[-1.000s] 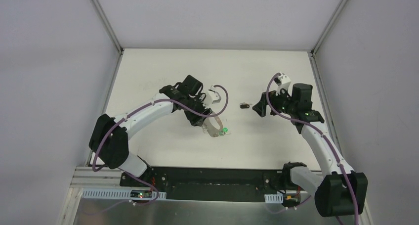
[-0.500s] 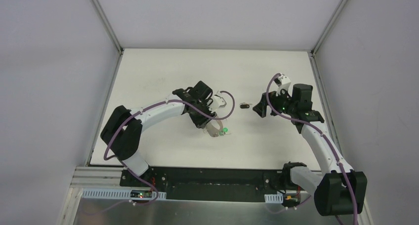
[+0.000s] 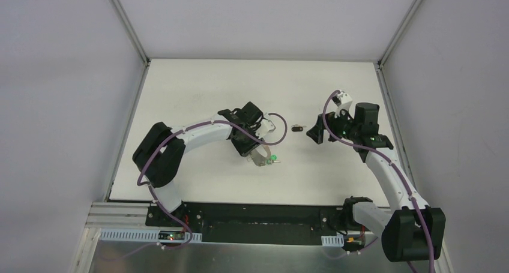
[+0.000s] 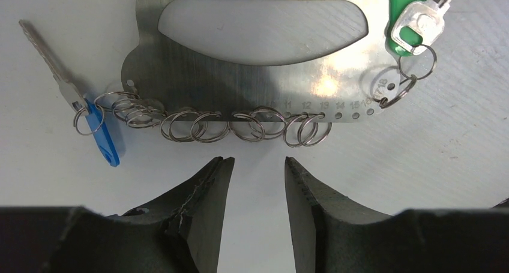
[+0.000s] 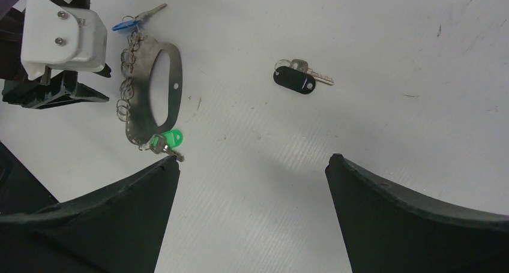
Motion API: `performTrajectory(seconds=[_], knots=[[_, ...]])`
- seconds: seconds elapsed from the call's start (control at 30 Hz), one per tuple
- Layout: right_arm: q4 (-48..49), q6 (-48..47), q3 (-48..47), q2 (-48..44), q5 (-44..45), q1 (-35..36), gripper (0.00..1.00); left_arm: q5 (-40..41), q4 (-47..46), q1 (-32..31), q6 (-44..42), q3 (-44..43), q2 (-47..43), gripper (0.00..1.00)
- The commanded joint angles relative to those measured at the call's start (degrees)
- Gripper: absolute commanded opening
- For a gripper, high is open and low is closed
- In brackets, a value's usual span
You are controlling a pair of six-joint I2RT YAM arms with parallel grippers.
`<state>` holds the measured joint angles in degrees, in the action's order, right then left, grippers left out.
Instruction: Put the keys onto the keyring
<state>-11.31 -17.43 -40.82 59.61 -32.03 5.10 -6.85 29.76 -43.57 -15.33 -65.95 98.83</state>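
The keyring (image 4: 258, 69) is a flat silvery plate with an oval opening and a chain of small metal rings (image 4: 210, 124) along its near edge. A blue-headed key (image 4: 101, 132) hangs at the chain's left end and a green-headed key (image 4: 411, 15) at its right end. My left gripper (image 4: 258, 165) is just short of the chain, jaws partly apart with nothing between them. The black-headed key (image 5: 294, 80) lies alone on the table, ahead of my right gripper (image 5: 253, 159), which is wide open and empty. From above, the keyring (image 3: 259, 158) lies under the left gripper (image 3: 252, 148).
The white table (image 3: 198, 87) is walled by metal rails (image 3: 127, 21) at the back corners. The black key (image 3: 296, 128) lies between the two grippers, close to the right gripper (image 3: 313, 134). The left wrist's white housing (image 5: 60, 33) stands beside the keyring (image 5: 153, 93).
The left arm's elbow has swung to the right while its gripper stayed at the keyring, and its jaws have narrowed a little. The right arm has not moved.
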Motion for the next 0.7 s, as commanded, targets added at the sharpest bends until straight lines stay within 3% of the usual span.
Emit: performTrajectory(seconds=[0.0,0.5,0.67], knots=[[1.07,-1.37,0.29,-0.9,-1.47,-0.27,0.98,2.55,0.51,-0.96,3.36,-2.3,1.95,0.41],[0.95,-1.98,0.5,-0.95,-1.81,-0.24,0.98,5.0,-4.01,-1.65,6.03,-1.28,5.05,0.38],[1.01,-2.15,0.62,-0.99,-1.81,-0.27,0.98,5.56,-5.84,-1.69,5.51,-0.94,4.64,0.3]])
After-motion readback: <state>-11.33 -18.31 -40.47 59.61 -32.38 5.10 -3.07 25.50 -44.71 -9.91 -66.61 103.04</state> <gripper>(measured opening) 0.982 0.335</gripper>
